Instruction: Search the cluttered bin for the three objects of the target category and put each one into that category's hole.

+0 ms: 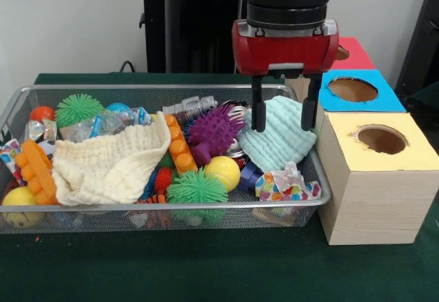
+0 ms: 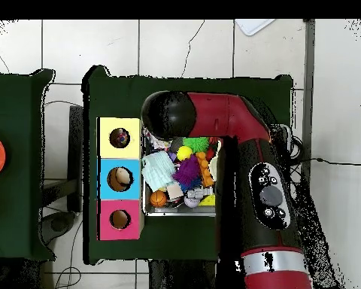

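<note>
The silver wire-mesh bin (image 1: 206,208) holds many toys. One dotted white cloth piece (image 1: 288,187) lies in its near right corner. A second dotted scrap (image 1: 8,154) shows at the bin's far left edge. My red gripper (image 1: 282,125) is open and empty, its black fingers (image 1: 257,113) hanging either side of the top of the mint knit cloth (image 1: 274,141). The round hole (image 1: 381,139) in the yellow-topped box is just right of the bin. In the overhead view the arm hides the gripper, and the yellow box's hole (image 2: 119,138) shows something colourful inside.
The blue-topped box (image 1: 384,99) and red-topped box (image 1: 357,55) stand behind the yellow one. The bin also holds a cream knit cloth (image 1: 110,168), a purple spiky ball (image 1: 212,132), green spiky balls (image 1: 196,189), orange bricks (image 1: 36,171) and a yellow ball (image 1: 222,171).
</note>
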